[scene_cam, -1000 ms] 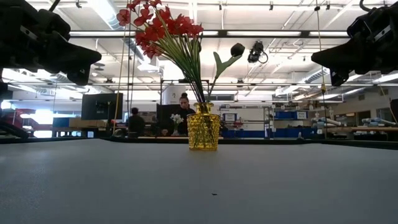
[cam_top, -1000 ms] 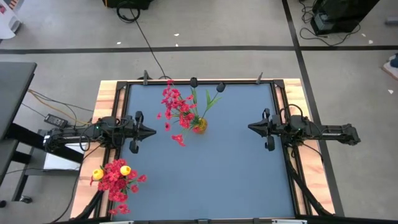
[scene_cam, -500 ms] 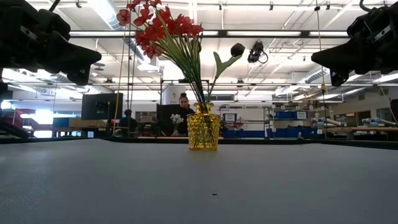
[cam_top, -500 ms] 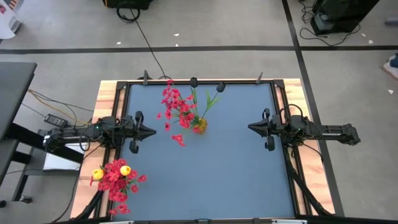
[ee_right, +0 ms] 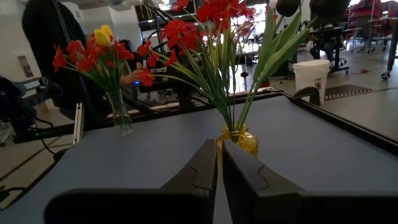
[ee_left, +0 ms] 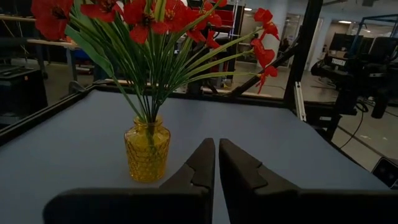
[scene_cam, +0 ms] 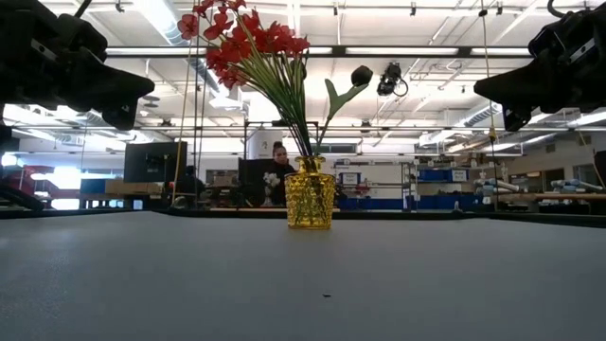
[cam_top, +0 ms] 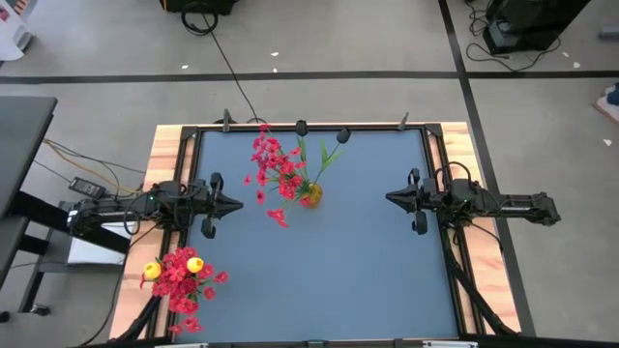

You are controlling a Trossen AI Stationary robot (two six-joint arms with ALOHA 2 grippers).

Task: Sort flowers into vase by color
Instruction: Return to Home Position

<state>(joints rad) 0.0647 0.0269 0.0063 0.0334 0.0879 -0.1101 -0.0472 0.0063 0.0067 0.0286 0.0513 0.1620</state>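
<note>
Sorting apparently finished; nothing evidently left to place.
Red flowers point(cam_top: 276, 164) and dark bud point(cam_top: 342, 135) in yellow vase point(cam_top: 309, 194), centre of counter point(cam_top: 368, 271); red blossoms point(cam_top: 177, 280) with yellow tulips point(cam_top: 194, 264) in transparent vase point(ee_right: 119, 115) at left edge. Left pincer point(cam_top: 235, 204), right pincer point(cam_top: 392, 198): fingers together, empty, parked at sides.

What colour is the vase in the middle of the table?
The textured glass vase is amber yellow; clearest in the left wrist view.

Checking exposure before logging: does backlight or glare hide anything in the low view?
Low view: ceiling lights turn left pincer and right pincer into black silhouettes; yellow vase and red flowers are well lit. High view: even light, no glare on the table.
</note>
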